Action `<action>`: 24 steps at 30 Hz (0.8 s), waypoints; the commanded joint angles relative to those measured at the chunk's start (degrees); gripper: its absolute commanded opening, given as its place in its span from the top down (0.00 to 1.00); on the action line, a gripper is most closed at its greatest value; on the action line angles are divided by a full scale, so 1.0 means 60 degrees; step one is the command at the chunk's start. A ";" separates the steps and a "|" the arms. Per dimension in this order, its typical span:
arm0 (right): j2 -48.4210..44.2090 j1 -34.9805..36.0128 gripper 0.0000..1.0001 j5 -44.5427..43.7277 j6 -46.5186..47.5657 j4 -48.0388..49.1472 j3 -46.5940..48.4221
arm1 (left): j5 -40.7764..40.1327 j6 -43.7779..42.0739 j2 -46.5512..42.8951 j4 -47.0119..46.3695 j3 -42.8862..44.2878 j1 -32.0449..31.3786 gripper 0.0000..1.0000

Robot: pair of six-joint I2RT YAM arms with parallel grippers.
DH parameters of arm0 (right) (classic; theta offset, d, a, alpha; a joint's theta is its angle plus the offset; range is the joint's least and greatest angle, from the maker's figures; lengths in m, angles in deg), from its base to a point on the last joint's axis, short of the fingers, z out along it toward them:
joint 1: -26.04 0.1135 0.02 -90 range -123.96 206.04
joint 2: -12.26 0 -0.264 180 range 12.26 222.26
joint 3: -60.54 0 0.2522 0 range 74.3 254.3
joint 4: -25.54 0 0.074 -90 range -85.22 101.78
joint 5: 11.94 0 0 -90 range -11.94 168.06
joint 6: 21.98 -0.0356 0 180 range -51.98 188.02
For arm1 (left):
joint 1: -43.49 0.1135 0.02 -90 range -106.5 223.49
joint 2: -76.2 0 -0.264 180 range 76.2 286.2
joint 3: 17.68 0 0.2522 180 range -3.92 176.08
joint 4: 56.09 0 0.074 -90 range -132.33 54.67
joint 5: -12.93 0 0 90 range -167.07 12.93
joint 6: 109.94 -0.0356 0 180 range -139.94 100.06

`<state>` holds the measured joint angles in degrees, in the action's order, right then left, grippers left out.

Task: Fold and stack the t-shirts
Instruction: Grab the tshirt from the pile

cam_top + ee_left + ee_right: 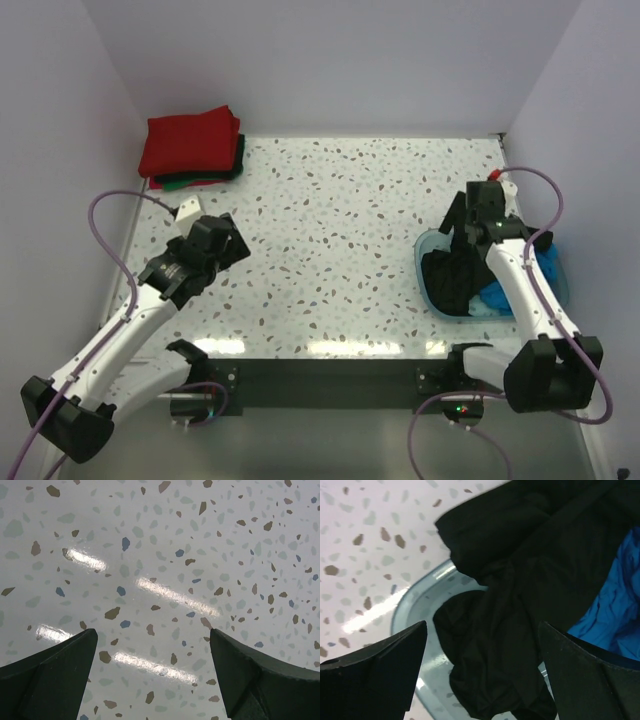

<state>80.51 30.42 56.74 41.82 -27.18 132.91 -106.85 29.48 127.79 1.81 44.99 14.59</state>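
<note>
Speckled table (340, 230), translucent blue tub (419, 266) near right edge

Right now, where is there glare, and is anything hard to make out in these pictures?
Left wrist view: bright light streaks glare on the speckled table; top external view: similar streaks along its near edge; right wrist view: one streak beside the tub, the black t-shirt dark but its folds still visible.

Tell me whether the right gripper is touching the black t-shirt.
Cannot tell. In the right wrist view the open right gripper hangs over the black t-shirt; no contact or gap shows plainly.
</note>
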 commanded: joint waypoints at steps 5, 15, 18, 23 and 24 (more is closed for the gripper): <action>-0.0374 -0.0598 0.08 0.0404 0.0206 0.1057 -0.1944 | -0.0046 -0.0196 -0.0001 -0.0428 -0.0095 0.0028 0.00; 0.1324 -0.0716 0.29 0.1077 0.0015 0.3797 -0.3220 | -0.0280 -0.0211 -0.0161 -0.0457 0.0272 0.0028 0.00; 0.1720 -0.0701 0.42 0.1195 0.0176 0.4178 -0.3279 | -0.0412 -0.0240 -0.0132 -0.0399 0.0418 0.0028 0.00; 0.1269 -0.0701 0.82 0.0786 0.0118 0.3946 -0.3191 | -0.0500 -0.0211 -0.0147 -0.0370 0.0506 0.0028 0.00; 0.1151 -0.0701 0.90 0.0727 0.0118 0.3814 -0.3119 | -0.0530 -0.0211 -0.0161 -0.0355 0.0506 0.0028 0.00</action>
<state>90.19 26.25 62.46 43.13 -6.19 114.00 -107.76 28.70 127.55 1.44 45.71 14.59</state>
